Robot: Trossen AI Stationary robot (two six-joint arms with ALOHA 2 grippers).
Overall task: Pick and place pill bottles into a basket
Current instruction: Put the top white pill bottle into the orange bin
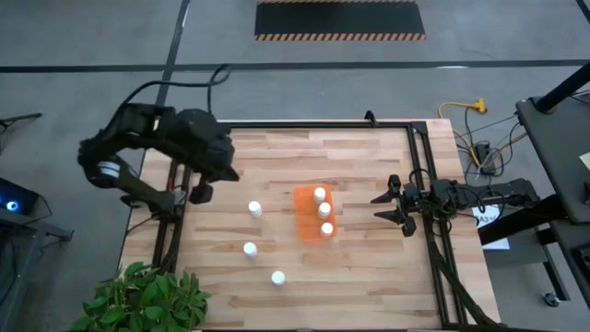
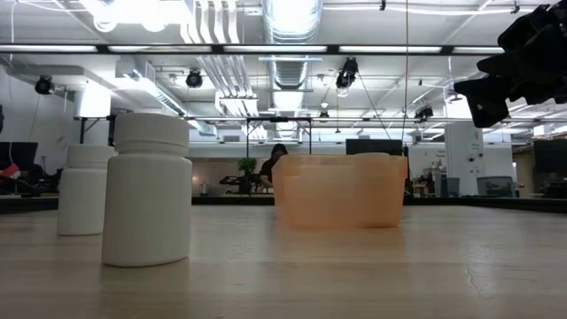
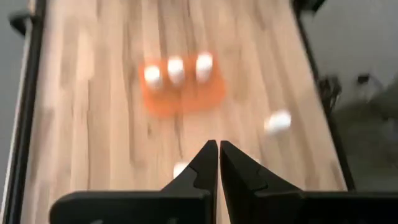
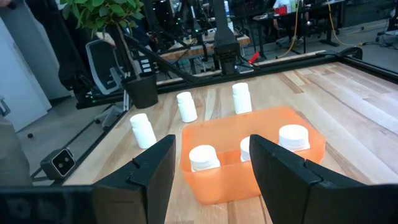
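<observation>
1. The orange basket (image 1: 312, 215) sits mid-table holding three pill bottles (image 1: 324, 210) in a row; bare wood lies around it toward every table edge.
2. Three loose bottles (image 1: 251, 249) stand apart on the left arm's side of the basket; a potted plant (image 1: 143, 298) crowds the near-left corner.
3. The left gripper (image 3: 218, 163), fingers pressed together and empty, hangs at the table's left edge.
4. The right gripper (image 4: 211, 162), fingers spread and empty, hovers at the right edge.

- Left arm (image 1: 161, 138): bulky black housings, a white round patch near one joint, black cable looping off behind it.
- Right arm (image 1: 479, 195): slimmer, matte black.
- Left gripper (image 3: 218, 163) and right gripper (image 4: 211, 165): angular black fingers tapering to points.
</observation>
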